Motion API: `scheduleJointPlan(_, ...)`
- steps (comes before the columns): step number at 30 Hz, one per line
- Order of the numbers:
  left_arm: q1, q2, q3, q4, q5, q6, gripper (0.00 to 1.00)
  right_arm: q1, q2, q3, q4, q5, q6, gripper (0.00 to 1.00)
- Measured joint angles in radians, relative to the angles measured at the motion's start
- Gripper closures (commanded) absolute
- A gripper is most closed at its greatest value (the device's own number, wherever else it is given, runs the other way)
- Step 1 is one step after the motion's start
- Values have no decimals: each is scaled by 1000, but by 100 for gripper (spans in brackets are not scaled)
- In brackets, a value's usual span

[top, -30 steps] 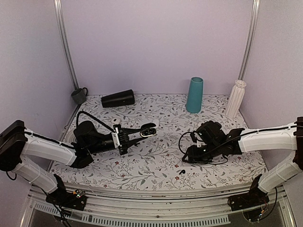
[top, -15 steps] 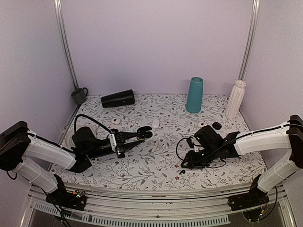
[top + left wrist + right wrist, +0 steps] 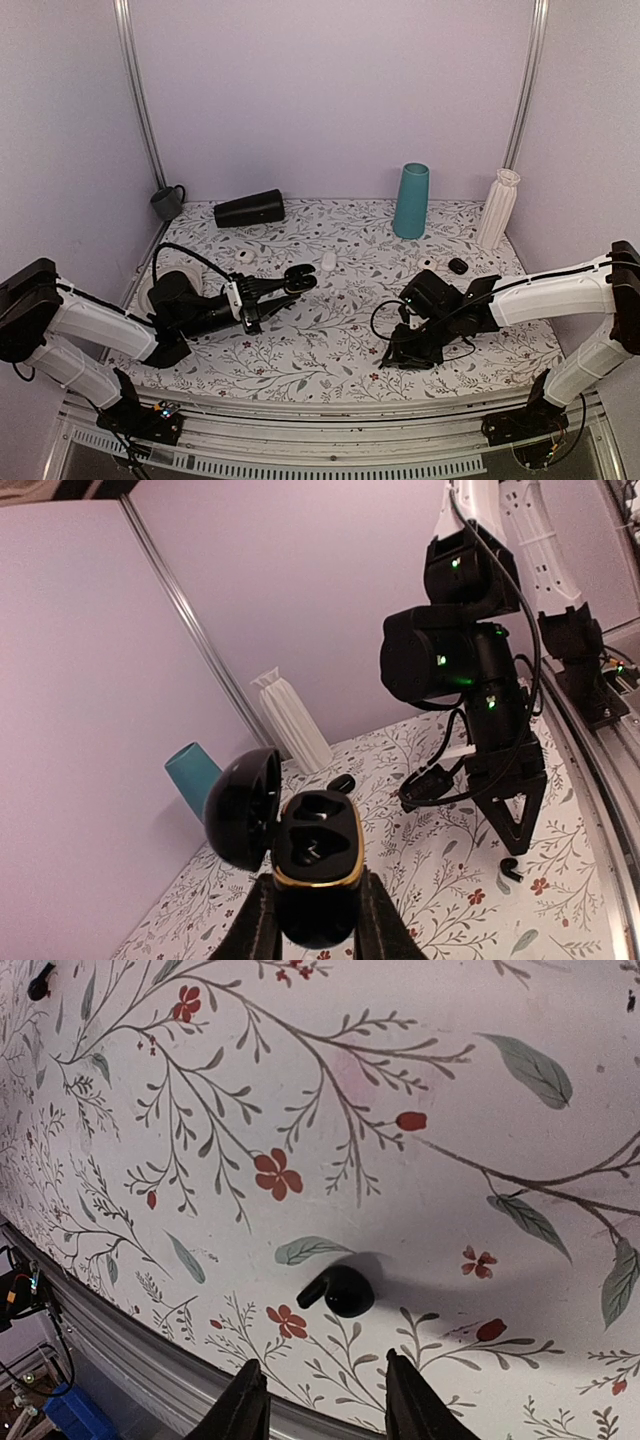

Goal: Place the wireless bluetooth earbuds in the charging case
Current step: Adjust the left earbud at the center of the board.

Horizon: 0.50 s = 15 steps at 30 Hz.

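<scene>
Presently, the case (image 3: 318, 865) is pinched by the left hand (image 3: 315, 905), whose fingers (image 3: 258, 932) are pressed against the two sides of the lower shell. The case is held clear of the counter (image 3: 330, 340), above its left half. Its lid (image 3: 240, 810) is swung open to one side, and the gold-rimmed wells are turned toward the wrist camera. Nothing is seen inside the wells.

The right hand (image 3: 325, 1400) is pointed down at the counter, right of centre and near the front edge, with its two fingers spread apart. One earbud (image 3: 340, 1290) is seen lying on the floral surface just beyond the fingertips, in line with the gap between them and touched by neither. From the left wrist, the same earbud is seen on the counter just beside the tip of the right hand.

A teal cup (image 3: 411, 200) and a white vase (image 3: 497, 207) are stood upright along the back right. A black cylinder (image 3: 249, 209) is laid on its side at the back left, with a dark mug (image 3: 167, 203) in the corner near it. A small black object (image 3: 458, 266) is seen near the vase, well apart from both hands.
</scene>
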Motion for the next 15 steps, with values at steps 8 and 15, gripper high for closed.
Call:
scheduleJointPlan(8,0,-34,-22,22,-23,-6,100,0,69,23,13,-52,57,64)
scheduleJointPlan(15,-1,-48,-24,31,-38,-5,100,-29,108,27,56,-113,56,63)
